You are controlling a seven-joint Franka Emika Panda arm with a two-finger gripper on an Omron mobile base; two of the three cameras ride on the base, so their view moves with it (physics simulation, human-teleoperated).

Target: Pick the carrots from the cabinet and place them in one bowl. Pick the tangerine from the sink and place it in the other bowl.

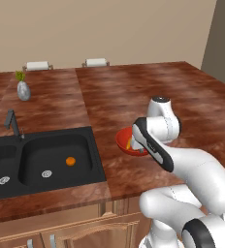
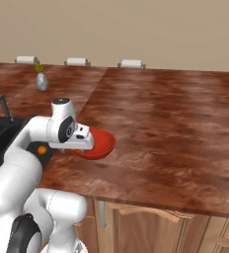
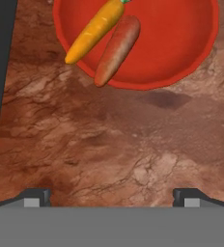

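In the left base view, the far left holds the black sink (image 1: 41, 162), its thin faucet (image 1: 12, 124) at about eleven o'clock from the right basin. The tangerine (image 1: 71, 161) sits on the floor of that right basin, near the basin's right wall and apart from the silver drain (image 1: 46, 173). A small grey vase (image 1: 23, 90) stands on the surface (image 1: 134, 97) well behind the sink.

Moving right, the red bowl (image 1: 126, 143) rests on the surface just past the sink's right edge, partly hidden by the arm. In the hand view both carrots lie in it side by side: the orange carrot (image 3: 95, 30) and the reddish carrot (image 3: 117, 49), their long axes parallel, running from about one o'clock down to seven o'clock, tips overhanging the rim at the lower left.

The gripper (image 3: 109, 198) hovers over bare surface beside the bowl, its jaws spread wide and holding nothing.

The carrot half looks finished, so the tangerine is probably next. From the gripper it lies toward nine o'clock in the left base view, across the sink's edge and lower down, so the reach has to go sideways and then drop into the basin. Being round, it has no long axis to match.
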